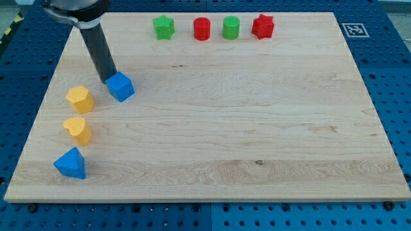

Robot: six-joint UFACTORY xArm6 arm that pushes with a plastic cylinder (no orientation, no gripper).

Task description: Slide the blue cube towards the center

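Note:
The blue cube (121,86) sits on the wooden board (212,122) at the view's left, upper part. My tip (108,79) is at the cube's upper left side, touching or nearly touching it. The dark rod rises from there toward the view's top left.
A yellow block (80,99) and a second yellow block (78,129) lie left of and below the cube. A blue triangular block (71,163) is at the bottom left. Along the top: a green block (164,27), a red cylinder (202,29), a green cylinder (231,28), a red star-like block (262,26).

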